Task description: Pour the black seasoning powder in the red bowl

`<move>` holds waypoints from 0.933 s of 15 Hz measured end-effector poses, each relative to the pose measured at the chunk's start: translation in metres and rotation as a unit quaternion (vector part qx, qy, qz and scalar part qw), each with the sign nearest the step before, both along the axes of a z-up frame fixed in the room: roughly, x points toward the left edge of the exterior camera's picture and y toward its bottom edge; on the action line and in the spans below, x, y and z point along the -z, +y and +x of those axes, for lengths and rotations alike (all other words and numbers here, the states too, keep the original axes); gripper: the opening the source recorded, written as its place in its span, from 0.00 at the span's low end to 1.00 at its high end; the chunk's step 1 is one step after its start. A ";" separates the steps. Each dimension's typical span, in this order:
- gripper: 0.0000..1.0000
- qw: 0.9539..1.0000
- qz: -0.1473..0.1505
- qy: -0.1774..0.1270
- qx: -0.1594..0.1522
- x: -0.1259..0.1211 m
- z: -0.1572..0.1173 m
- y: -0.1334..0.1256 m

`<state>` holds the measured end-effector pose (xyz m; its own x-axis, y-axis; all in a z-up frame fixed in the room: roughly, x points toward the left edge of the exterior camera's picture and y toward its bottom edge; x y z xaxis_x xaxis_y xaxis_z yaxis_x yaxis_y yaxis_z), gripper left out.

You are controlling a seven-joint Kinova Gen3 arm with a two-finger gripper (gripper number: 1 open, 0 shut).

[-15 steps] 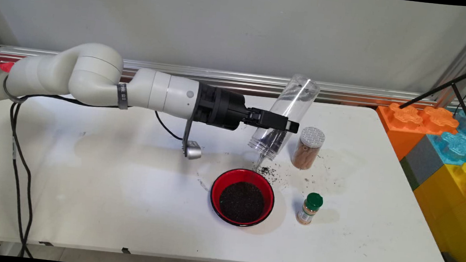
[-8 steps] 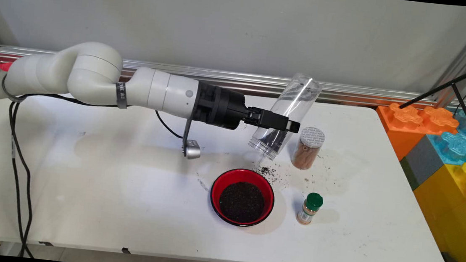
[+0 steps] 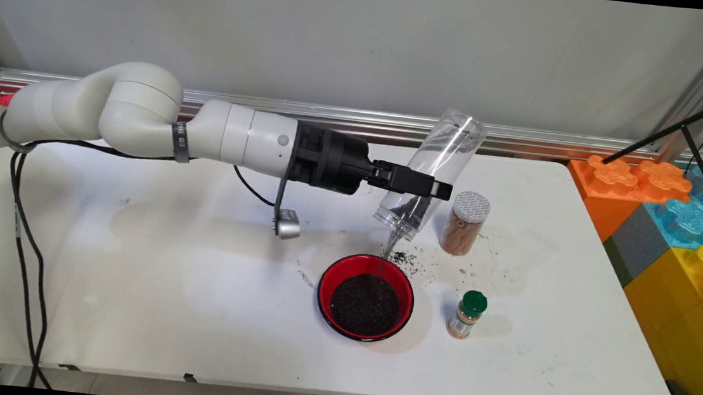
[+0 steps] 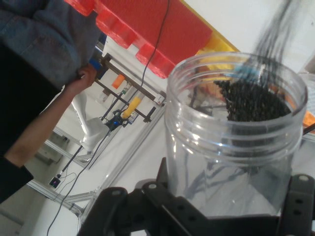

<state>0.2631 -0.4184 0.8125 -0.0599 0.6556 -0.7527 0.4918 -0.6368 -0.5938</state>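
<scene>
**A:** What is the arm holding?

**B:** The black gripper reaches in from the left, closed around the middle of a clear plastic jar. The jar is tipped mouth-down above the middle of the desk, towards its far edge. Dark grains lie heaped at its mouth, and a thin stream falls from it.

**A:** Where does the stream land?

**B:** At the far rim of a red bowl, which sits near the desk's middle and already holds a mound of dark grains. The jar's mouth hangs over that rim rather than the bowl's centre.

**A:** What could go wrong?

**B:** I judge more grains may miss. Spilled grains already dot the desk just behind the bowl and to its right. A steeper tilt could drop the heap at once.

**A:** What else is close by?

**B:** Just right of the jar stands a capped jar of brown sticks, near enough to be knocked. Nearer the front edge, right of the bowl, stands a small green-capped spice bottle. Big coloured blocks sit off the desk's right edge.
</scene>
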 end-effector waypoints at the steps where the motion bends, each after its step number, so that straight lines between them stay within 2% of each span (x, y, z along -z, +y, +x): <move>1: 0.00 1.000 -0.001 0.000 0.001 0.000 0.000 0.000; 14: 0.00 1.000 -0.020 -0.002 0.015 -0.003 0.003 0.001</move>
